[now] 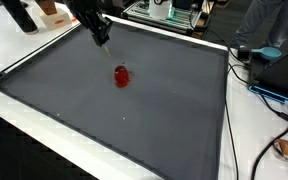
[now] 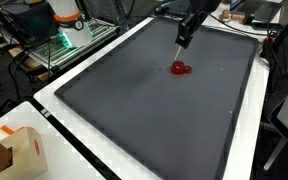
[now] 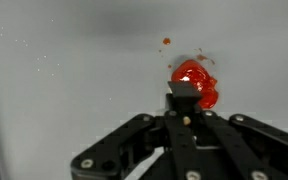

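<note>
A small glossy red object [image 1: 121,76] lies near the middle of a dark grey mat [image 1: 174,115] in both exterior views, with tiny red flecks around it in the wrist view. My gripper [image 1: 103,40] hangs above the mat, a little behind the red object [image 2: 181,69] and apart from it. In the wrist view the fingers meet in a dark tip [image 3: 185,92] that overlaps the near edge of the red object [image 3: 198,76]. The jaws look shut, and a thin pale stick shows between them.
The mat [image 2: 154,115] covers a white table. A cardboard box [image 2: 19,150] sits at one table corner. Cables [image 1: 246,85] and a blue item [image 1: 265,52] lie beside the mat. Equipment racks [image 2: 69,30] stand past the table edge.
</note>
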`<state>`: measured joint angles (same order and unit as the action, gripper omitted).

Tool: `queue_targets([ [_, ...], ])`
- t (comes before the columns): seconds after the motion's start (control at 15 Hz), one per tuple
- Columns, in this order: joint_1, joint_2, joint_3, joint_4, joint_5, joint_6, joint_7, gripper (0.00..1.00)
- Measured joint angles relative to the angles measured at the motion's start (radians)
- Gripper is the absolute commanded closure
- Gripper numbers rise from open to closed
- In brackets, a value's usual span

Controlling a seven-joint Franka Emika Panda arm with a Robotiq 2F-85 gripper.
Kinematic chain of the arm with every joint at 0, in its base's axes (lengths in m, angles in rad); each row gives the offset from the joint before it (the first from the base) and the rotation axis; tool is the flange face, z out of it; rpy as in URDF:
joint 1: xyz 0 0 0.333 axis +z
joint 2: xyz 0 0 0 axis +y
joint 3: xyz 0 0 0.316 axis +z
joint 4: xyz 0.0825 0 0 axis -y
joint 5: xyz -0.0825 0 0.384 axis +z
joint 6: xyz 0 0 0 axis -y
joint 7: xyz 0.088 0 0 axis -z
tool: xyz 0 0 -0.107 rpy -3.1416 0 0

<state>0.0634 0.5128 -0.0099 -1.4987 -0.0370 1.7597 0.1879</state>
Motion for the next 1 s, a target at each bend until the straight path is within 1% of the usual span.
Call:
queue_targets([
  [0.07,0.005,0.000,0.000,0.002,-0.013,-0.006,0.007,0.87],
  [0.8,0.005,0.001,0.001,0.004,-0.014,-0.007,0.008,0.87],
  [0.87,0.005,0.001,0.001,0.004,-0.014,-0.007,0.008,0.97],
  [1.0,0.005,0.001,0.001,0.005,-0.014,-0.007,0.008,0.97],
])
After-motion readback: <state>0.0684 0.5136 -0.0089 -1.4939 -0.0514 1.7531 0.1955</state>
